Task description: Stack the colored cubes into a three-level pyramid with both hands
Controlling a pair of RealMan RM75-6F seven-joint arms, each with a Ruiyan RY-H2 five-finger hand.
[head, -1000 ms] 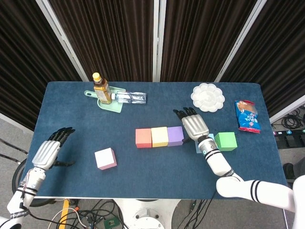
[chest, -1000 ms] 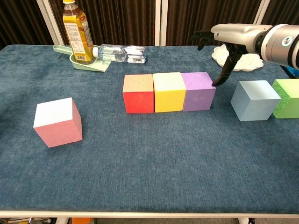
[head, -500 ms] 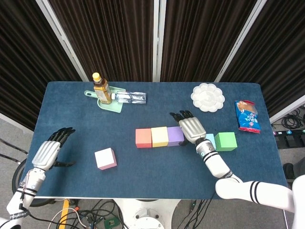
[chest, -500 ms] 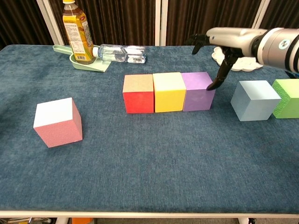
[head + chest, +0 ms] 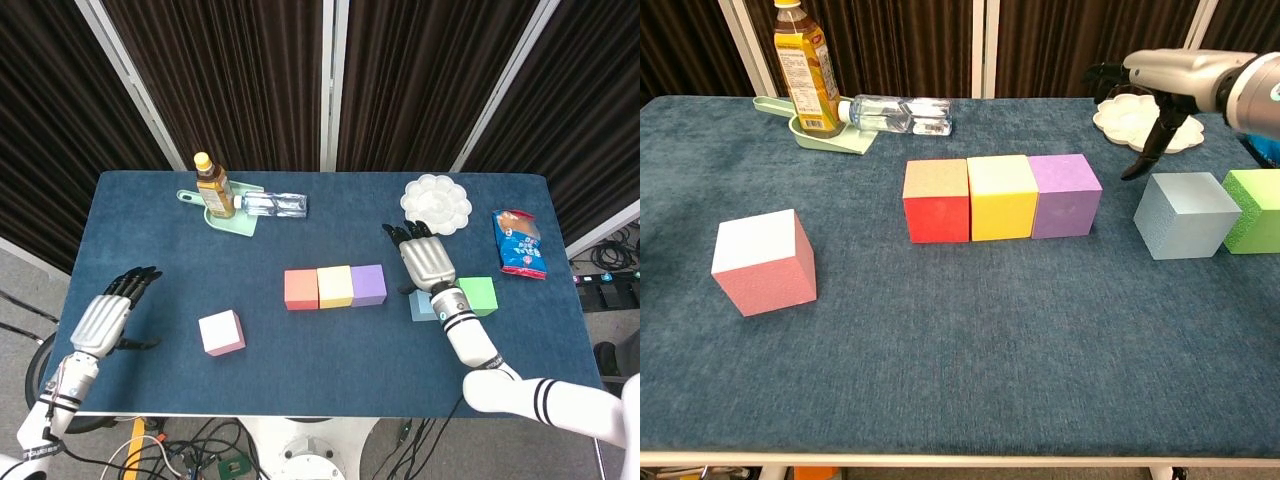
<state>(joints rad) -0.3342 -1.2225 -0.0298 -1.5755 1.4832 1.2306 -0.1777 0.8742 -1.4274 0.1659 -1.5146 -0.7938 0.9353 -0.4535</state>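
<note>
Since half a second ago the right hand (image 5: 1160,95) has drawn back from the right face of the purple cube (image 5: 1065,194) and now hangs above the light blue cube (image 5: 1185,214), fingers spread and curved downward, holding nothing. Taking the purple cube as landmark: the yellow cube (image 5: 1001,196) touches its left face and the red cube (image 5: 936,200) touches the yellow one beyond, so the bottom row of three looks laid. The light blue cube sits near its right, apart from it, with the green cube (image 5: 1253,208) just beyond; the pink cube (image 5: 764,261) lies well to its left, toward the front edge of the worktop (image 5: 960,380). The left hand (image 5: 103,318) rests far left of the pink cube, open and empty. The step in hand is probably grasping the light blue cube for the second level. To do it well, the fingers should come down squarely over opposite faces, lift it straight, and set it across the seam of two base cubes without nudging the row.
</note>
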